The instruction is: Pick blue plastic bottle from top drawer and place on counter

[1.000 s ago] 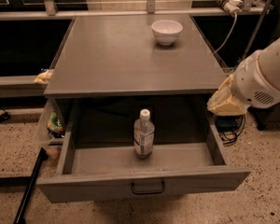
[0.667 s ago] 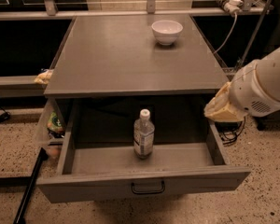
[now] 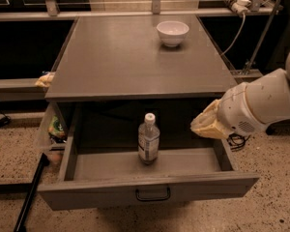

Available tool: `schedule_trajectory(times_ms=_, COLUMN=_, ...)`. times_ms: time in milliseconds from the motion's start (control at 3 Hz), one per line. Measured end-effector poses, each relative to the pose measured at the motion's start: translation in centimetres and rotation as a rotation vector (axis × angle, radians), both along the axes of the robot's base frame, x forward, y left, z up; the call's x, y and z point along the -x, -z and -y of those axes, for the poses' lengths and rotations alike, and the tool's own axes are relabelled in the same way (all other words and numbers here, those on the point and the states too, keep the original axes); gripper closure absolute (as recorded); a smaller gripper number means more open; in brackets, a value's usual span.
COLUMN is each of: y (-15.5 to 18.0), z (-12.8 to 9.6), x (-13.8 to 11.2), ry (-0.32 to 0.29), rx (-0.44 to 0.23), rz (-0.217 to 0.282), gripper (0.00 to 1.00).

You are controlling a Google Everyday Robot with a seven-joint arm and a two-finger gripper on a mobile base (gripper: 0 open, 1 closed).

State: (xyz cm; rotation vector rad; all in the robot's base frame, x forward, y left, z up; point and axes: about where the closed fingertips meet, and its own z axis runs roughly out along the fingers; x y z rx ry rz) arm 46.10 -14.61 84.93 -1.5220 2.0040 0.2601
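The blue plastic bottle [image 3: 148, 139] stands upright in the open top drawer [image 3: 87, 193], about mid-width and nearer the front panel than the back. The hand [image 3: 205, 123], under a pale yellowish cover at the end of the white arm [image 3: 261, 103], hangs over the drawer's right side, just below the right front corner of the counter [image 3: 125, 57] and well apart from the bottle. Nothing shows in its hold, and I cannot tell whether it is open or closed.

The likeliest trouble is a tip-over. The bottle is tall, narrow and probably light, so a sideways sweep from the right that touches it early would push it flat and let it roll on the drawer floor. The bulky wrist sits close to the counter's corner and the drawer's right wall, so a careless swing could knock either. A grip taken high on the cap may slip, and too hard a squeeze on the thin body may buckle it. A lift that drifts backward risks catching the bottle under the counter's front edge. The white bowl [image 3: 172, 33] stands far back and should not interfere
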Motion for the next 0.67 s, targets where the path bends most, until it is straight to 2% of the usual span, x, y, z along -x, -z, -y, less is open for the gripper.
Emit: schedule_trajectory(times_ms=667, y=3.4, z=-2.5, x=-1.8, ry=-0.044, rx=-0.147, rz=-0.003, gripper=0.3)
